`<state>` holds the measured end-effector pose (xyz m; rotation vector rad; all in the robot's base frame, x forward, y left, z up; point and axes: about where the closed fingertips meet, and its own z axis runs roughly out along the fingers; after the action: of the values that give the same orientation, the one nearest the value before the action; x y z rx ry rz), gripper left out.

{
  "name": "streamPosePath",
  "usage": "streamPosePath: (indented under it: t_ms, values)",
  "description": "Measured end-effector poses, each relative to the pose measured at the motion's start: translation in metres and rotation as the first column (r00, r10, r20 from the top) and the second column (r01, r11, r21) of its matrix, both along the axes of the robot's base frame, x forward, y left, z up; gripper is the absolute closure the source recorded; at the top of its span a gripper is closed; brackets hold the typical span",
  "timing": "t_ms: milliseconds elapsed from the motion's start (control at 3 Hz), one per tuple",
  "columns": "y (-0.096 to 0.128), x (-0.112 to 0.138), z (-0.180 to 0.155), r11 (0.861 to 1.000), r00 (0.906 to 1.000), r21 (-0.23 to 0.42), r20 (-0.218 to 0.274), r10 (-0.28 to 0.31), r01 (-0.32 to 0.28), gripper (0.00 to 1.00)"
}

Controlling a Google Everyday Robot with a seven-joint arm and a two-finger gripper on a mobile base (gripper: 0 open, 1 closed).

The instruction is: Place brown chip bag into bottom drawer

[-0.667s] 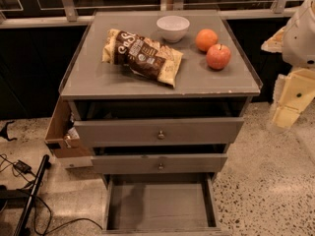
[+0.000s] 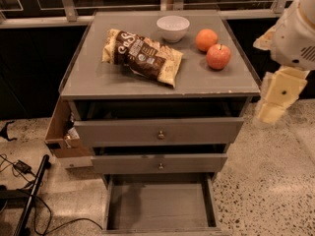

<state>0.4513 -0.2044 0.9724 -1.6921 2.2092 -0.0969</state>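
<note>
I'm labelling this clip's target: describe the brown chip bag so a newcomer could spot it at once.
On the grey cabinet top, left of the white bowl, orange and apple, lies the brown chip bag. It is the only flat, crinkly thing there: dark brown middle, cream-yellow ends, white lettering. The gripper hangs off the cabinet's right side, away from it.

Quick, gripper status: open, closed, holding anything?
Gripper: right of the cabinet, open or closed cannot be told. Brown chip bag lies on the cabinet top, not held.

Single camera, high in front, fairly near, looking down on cabinet [image 2: 98, 77] and bottom drawer [image 2: 160, 206], jaws at right edge.
</note>
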Motion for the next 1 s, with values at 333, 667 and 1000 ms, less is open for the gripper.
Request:
streamPosePath:
  t_ms: [333, 667, 1000]
  values:
    - [0.035, 0.039, -0.020, 0.999, 0.9988, 0.048, 0.039, -0.028, 0.026, 0.00]
    - [0.065, 0.081, -0.039, 0.994, 0.9949, 0.096, 0.079, -0.062, 0.054, 0.00]
    - [0.089, 0.127, -0.055, 0.990, 0.9878, 0.134, 0.144, -0.059, 0.039, 0.00]
